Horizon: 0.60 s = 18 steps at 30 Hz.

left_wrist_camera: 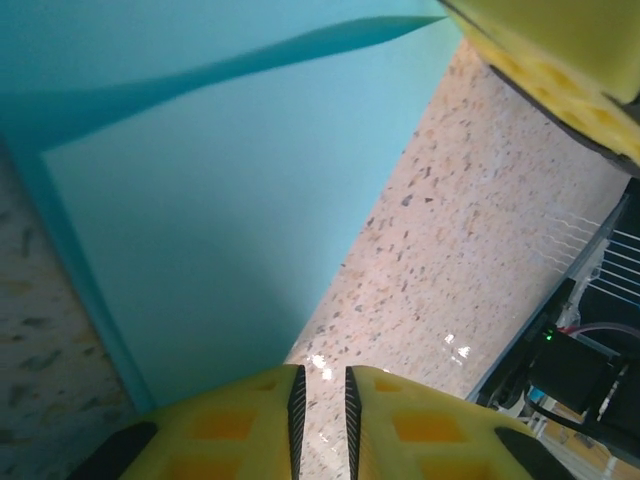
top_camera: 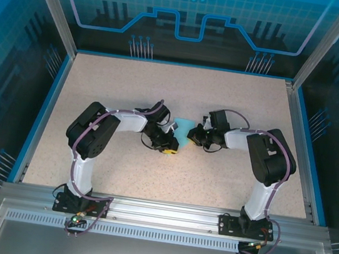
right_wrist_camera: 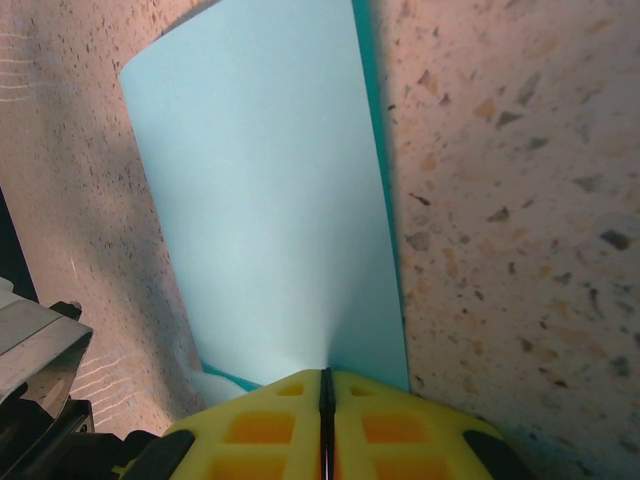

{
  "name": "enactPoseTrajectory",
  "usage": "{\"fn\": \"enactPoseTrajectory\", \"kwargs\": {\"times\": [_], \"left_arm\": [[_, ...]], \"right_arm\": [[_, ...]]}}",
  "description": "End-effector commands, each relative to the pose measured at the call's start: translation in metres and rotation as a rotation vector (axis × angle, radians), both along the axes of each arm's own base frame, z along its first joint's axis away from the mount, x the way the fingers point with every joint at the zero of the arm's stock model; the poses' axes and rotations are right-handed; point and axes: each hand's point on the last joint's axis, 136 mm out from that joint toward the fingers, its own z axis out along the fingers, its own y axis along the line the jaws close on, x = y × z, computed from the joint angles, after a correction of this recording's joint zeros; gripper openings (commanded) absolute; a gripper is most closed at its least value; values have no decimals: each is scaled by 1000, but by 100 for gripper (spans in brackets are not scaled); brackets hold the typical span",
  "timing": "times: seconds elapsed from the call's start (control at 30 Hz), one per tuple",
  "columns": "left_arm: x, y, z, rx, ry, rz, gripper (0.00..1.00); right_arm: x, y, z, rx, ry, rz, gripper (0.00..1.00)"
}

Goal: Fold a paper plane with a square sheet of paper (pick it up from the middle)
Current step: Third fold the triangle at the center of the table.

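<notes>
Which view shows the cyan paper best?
Right wrist: the cyan paper runs up the frame, both long edges visible, near end pinched in the shut right pincer. Left wrist: paper cropped, one edge lifted. Top external: paper a small, mostly hidden patch.

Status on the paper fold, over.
Right gripper shut on the square sheet of paper. Left gripper slightly open, empty, at its edge. Nothing blocking.
</notes>
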Motion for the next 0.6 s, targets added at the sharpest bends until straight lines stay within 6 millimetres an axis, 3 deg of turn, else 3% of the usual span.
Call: {"fn": "enactPoseTrajectory", "kwargs": {"times": [0.0,0.27,0.57], "left_arm": [[-3,10,-9,56,4,-19,21],[-6,21,-19,60,36,8,18],[-7,26,-24,32,79,40,13]], "right_arm": [[-15,-6,-29,-71,78,11,10],[-11,-3,-18,-57,55,22,10],[-6,21,42,-13,-90,104,13]]}}
